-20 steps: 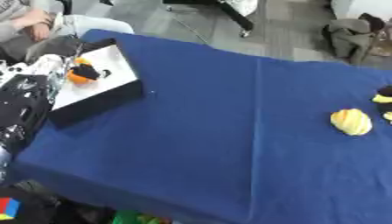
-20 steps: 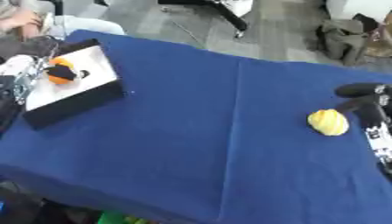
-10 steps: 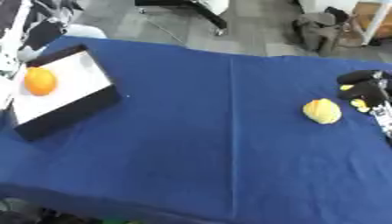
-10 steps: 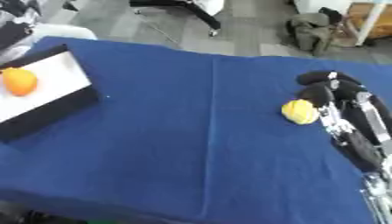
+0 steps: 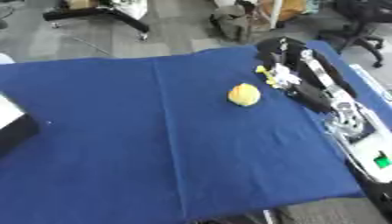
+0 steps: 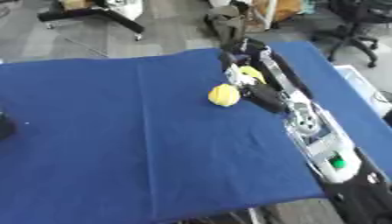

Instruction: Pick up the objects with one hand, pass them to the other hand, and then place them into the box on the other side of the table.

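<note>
Objects are what the job is about, but the biggest thing in view is the blue table [image 5: 153, 131], which serves as the landmark. At the table's far left edge shows a corner of the box [image 5: 14, 124], white inside with dark walls; its contents are out of sight. Along the table's right side the right arm [image 6: 306, 127] reaches in, black and silver, with the right hand [image 6: 243, 61] at the table's far right part. A small yellow thing [image 6: 251, 73] sits against that hand; whether the fingers are curled round it or merely lie over it, I cannot tell. Just beside the hand, toward the table's middle, lies the yellow croissant [image 5: 244, 94], resting on the cloth on its own. The left hand is out of view.

The step in hand looks like picking up on the right. To do it well, I would bring the fingers down over the croissant's top, close on both sides so that it cannot roll, then lift straight up before carrying it toward the table's middle for the pass.
</note>
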Tool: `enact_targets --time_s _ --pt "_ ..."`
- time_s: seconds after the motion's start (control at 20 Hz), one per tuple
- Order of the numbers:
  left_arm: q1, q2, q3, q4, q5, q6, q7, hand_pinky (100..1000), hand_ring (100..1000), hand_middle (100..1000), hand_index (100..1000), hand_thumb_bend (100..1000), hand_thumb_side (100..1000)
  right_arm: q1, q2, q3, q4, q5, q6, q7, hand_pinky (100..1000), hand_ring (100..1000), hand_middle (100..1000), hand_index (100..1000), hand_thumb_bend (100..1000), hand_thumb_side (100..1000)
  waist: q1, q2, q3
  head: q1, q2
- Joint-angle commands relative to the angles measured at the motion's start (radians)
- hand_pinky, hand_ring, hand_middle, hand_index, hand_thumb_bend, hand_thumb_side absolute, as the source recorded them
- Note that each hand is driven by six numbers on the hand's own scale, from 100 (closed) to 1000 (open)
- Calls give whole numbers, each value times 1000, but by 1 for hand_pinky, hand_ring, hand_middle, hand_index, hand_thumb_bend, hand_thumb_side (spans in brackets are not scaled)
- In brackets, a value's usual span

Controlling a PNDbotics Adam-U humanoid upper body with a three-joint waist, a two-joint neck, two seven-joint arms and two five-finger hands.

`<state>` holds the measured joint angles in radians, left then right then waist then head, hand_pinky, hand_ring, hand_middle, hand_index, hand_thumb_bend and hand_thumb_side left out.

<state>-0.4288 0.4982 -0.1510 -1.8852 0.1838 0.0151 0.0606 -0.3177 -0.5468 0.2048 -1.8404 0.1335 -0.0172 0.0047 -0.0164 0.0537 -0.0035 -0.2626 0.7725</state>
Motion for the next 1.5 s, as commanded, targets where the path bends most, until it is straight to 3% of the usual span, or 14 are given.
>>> enact_targets --time_s 0.05,0.2,0.35,0.65,0.75,0.8,0.95,1.2,1.5 --pt "-6 -62 -35 -47 44 5 -38 912 602 589 791 161 855 -52 -83 -5 100 3 5 42 761 906 852 735 100 671 -1 -6 14 -76 -2" --pt "-7 -138 -55 -53 47 9 -57 915 601 586 790 163 872 -106 -111 -8 245 35 6 89 784 946 901 777 100 633 -1 8 41 -129 -2" --pt "-7 -195 -74 -53 50 5 -76 917 601 586 792 165 879 -165 -101 -30 417 129 10 103 793 967 916 788 100 602 -1 23 69 -173 -2" --pt "-7 -212 -95 -64 42 5 -109 920 602 586 794 160 890 -234 -73 -76 655 252 -15 56 812 984 920 808 100 513 -8 42 105 -222 -2" --pt "-5 -214 -98 -64 37 3 -114 922 602 586 795 154 878 -242 -73 -79 693 287 -24 58 816 981 912 818 100 435 -11 44 111 -227 -2" --pt "-3 -215 -99 -63 35 3 -116 922 602 586 795 161 894 -245 -73 -78 706 303 -28 63 816 979 913 823 100 457 -11 44 112 -229 -2" --pt "3 -218 -102 -57 30 2 -121 923 600 585 796 161 899 -248 -75 -69 733 359 -39 101 825 973 910 854 100 403 -13 44 115 -232 -2" --pt "12 -220 -108 -47 19 3 -123 924 599 584 795 160 906 -248 -70 -61 753 440 -50 196 830 970 910 883 100 406 -14 44 120 -238 -2" --pt "14 -222 -116 -43 16 3 -127 925 597 582 795 159 909 -255 -56 -68 782 484 -55 219 831 967 910 895 100 381 -19 50 136 -253 -2"
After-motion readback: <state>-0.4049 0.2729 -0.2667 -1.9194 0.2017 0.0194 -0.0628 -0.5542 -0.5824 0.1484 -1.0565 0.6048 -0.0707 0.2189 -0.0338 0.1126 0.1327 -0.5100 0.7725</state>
